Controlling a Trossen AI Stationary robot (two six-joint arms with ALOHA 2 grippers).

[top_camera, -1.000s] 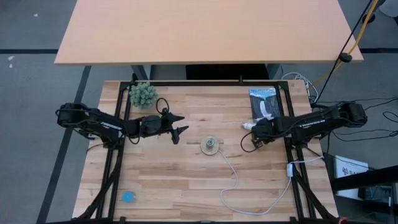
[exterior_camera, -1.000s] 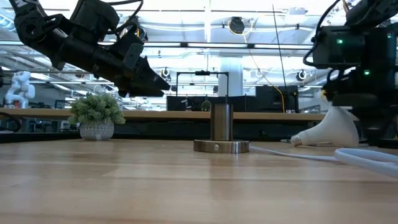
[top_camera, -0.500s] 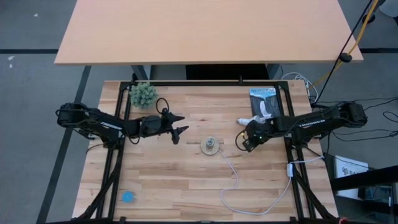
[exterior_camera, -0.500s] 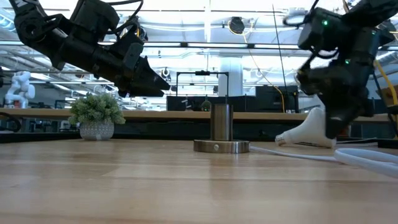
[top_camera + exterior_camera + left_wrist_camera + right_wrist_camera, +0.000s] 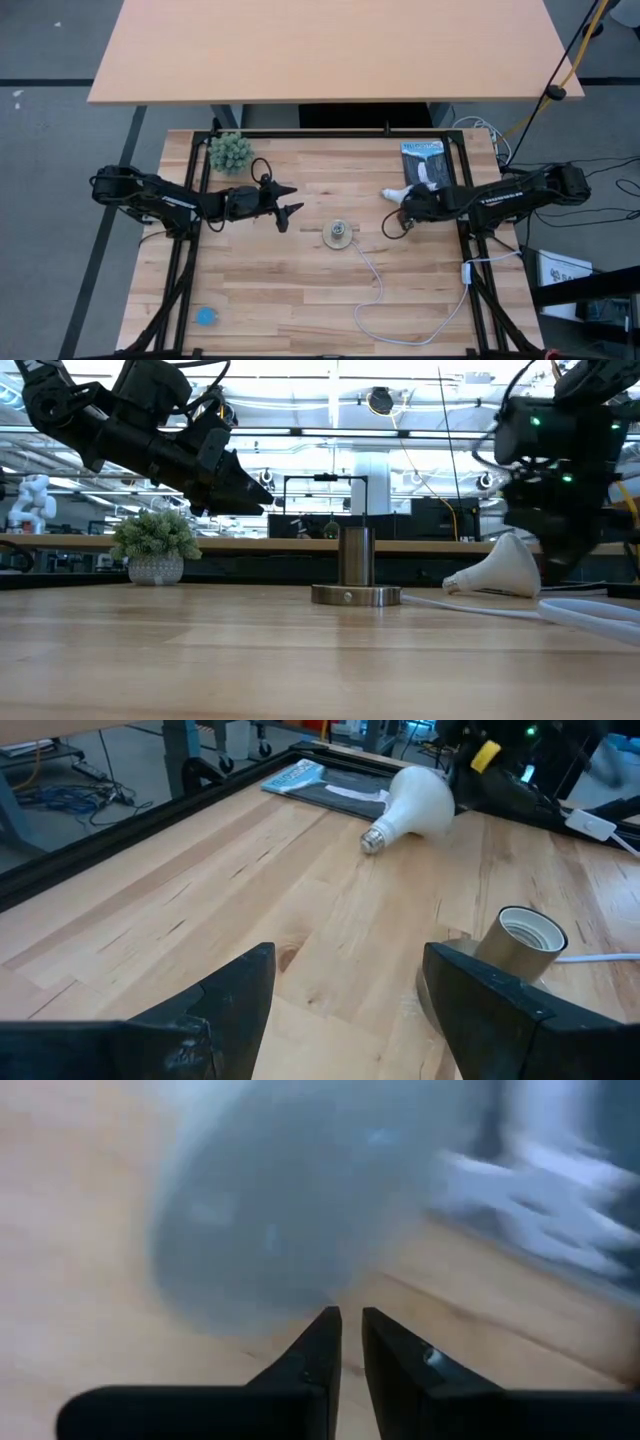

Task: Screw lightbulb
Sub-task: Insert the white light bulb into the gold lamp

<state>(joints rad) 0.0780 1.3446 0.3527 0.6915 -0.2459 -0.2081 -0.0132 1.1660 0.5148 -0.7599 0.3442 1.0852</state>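
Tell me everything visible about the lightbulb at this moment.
The lightbulb is white and frosted, a round globe tapering to a greyish screw base. It lies on its side on the wooden table, base pointing toward the socket, not in it. The right pincer, nearly shut, sits close against the globe without gripping it.

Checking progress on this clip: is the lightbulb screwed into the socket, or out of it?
Out. The lightbulb lies on its side on the table, apart from the upright socket, whose mouth is empty.

- I see the lightbulb (image 5: 398, 193) lying on the table (image 5: 300, 290), right of the socket (image 5: 339, 235).
- Plant (image 5: 230, 151) at my far left corner.
- Booklet (image 5: 425, 163) behind the bulb.
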